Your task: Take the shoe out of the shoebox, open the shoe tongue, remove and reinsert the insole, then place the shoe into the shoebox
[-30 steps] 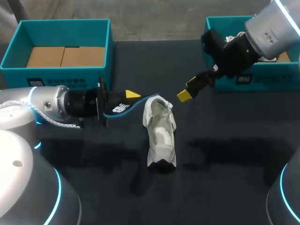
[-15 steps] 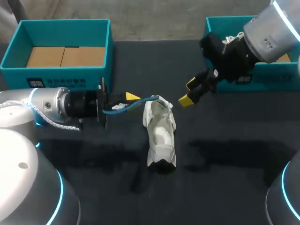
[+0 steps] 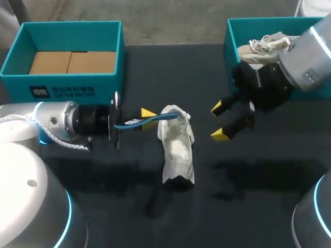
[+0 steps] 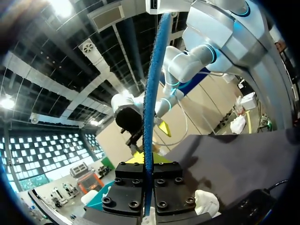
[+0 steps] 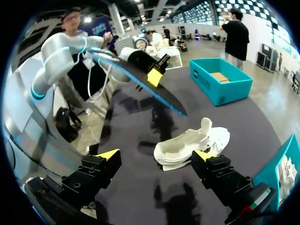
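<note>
A white shoe (image 3: 177, 150) lies on the black table's middle, its opening toward the far side. My left gripper (image 3: 146, 114) is shut on a thin blue insole (image 3: 155, 119), held on edge, whose far end is in the air well above the shoe. In the left wrist view the insole (image 4: 153, 93) rises from between the fingers (image 4: 133, 180). My right gripper (image 3: 220, 121) hangs open to the right of the shoe, holding nothing. In the right wrist view the shoe (image 5: 192, 143) lies ahead of my open right gripper (image 5: 156, 155), with the insole (image 5: 140, 80) beyond it.
A teal shoebox (image 3: 111, 31) with cardboard inside stands at the far left. A second teal shoebox (image 3: 232, 36) at the far right holds another white shoe (image 3: 266, 44). Bare black table lies in front of the shoe.
My right gripper has drawn back from the shoe, rightward and toward the near side, staying open. My left gripper has moved the insole slightly toward the near side, its end still in the air above the shoe.
</note>
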